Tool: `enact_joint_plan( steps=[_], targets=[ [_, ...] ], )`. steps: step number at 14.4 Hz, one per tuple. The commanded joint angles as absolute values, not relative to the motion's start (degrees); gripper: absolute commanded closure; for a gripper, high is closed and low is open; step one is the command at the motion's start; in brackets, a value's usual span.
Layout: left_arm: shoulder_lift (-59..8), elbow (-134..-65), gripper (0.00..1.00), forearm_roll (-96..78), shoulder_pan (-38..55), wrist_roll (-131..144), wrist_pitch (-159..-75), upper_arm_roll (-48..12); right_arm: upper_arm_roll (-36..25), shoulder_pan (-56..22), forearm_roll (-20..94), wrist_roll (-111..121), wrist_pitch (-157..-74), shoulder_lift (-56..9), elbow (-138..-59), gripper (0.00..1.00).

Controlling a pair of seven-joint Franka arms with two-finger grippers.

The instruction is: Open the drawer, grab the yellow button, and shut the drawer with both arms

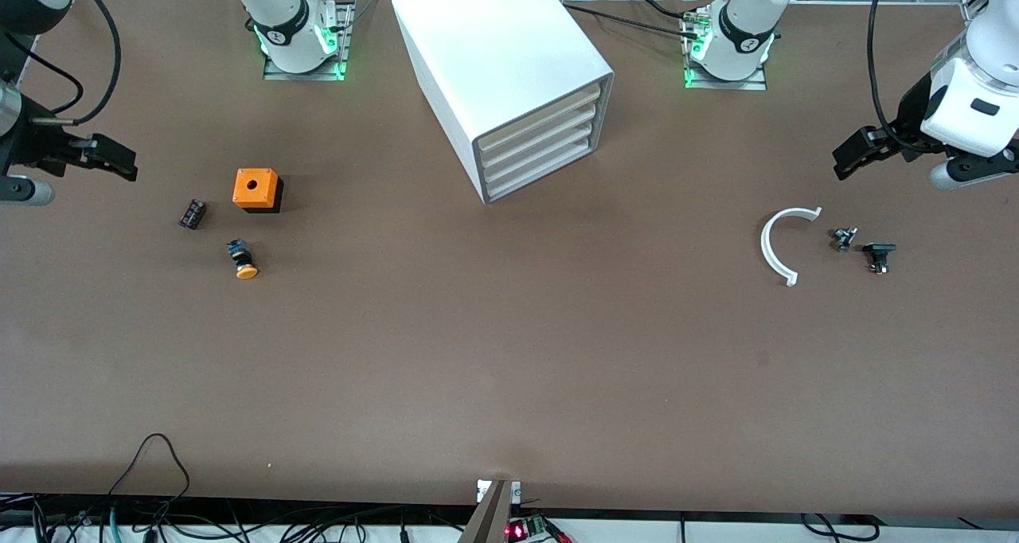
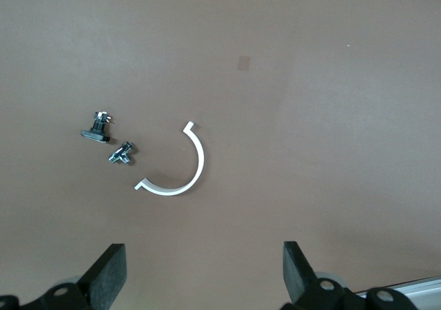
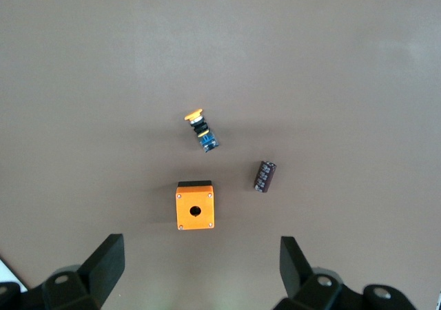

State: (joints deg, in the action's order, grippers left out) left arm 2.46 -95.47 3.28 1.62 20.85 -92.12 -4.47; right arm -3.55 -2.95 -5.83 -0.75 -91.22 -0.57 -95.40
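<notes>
The white cabinet (image 1: 501, 57) stands at the middle of the table between the arm bases. Its uppermost drawer (image 1: 540, 116) is shut, like the three below it. The button (image 1: 242, 259) lies on its side on the table toward the right arm's end, yellow cap nearest the front camera; it also shows in the right wrist view (image 3: 202, 131). My right gripper (image 1: 107, 157) hangs open and empty over the table's right arm end, apart from the button (image 3: 200, 255). My left gripper (image 1: 853, 154) hangs open and empty over the left arm's end (image 2: 204, 262).
An orange cube with a hole (image 1: 256, 189) and a small black part (image 1: 192, 213) lie beside the button. A white C-shaped ring (image 1: 774, 244) and two small black parts (image 1: 845, 238) (image 1: 879, 256) lie under the left gripper's area.
</notes>
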Motion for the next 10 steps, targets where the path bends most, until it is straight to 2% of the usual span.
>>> enact_joint_plan(
  steps=[1,6,10],
  targets=[
    [1.8,-93.0,0.00,2.8,1.8,14.1,-91.8,-4.9,-3.3,-2.5,-4.7,-2.1,-92.9,3.6,-100.4,0.00],
    [1.7,-92.7,0.00,0.5,1.1,8.3,-91.8,-4.6,-3.3,-2.5,-4.7,-2.2,-93.2,8.3,-105.5,0.00],
    [1.5,-92.6,0.00,0.4,1.1,8.4,-91.8,-4.3,-3.6,-2.5,-4.8,-1.2,-94.3,9.2,-106.8,0.00]
  ],
)
